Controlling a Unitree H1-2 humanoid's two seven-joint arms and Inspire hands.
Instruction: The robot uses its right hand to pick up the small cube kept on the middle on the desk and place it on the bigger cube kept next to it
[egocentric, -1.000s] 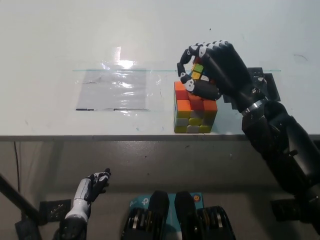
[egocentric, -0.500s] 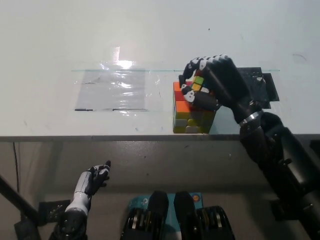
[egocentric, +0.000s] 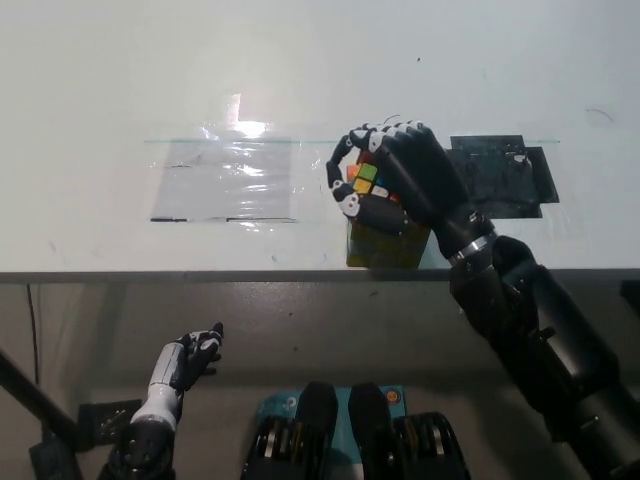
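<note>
My black right hand (egocentric: 392, 180) is shut on the small multicoloured cube (egocentric: 366, 179), whose green, orange and yellow tiles show between the fingers. It hovers directly over the bigger multicoloured cube (egocentric: 385, 246), which stands near the desk's front edge and is mostly hidden by the hand; only its lower yellow-green face shows. Whether the small cube touches the big one cannot be told. My white left hand (egocentric: 172, 378) hangs below the desk at the lower left, fingers loosely apart and empty.
A clear plastic sheet (egocentric: 228, 178) lies on the white desk (egocentric: 150, 80) left of the cubes. A dark flat patch (egocentric: 500, 175) lies to the right behind my hand. The desk's front edge runs just below the big cube.
My right hand has carried the small cube leftward and down, from behind the big cube's right side to over its top. The left hand barely moved.
</note>
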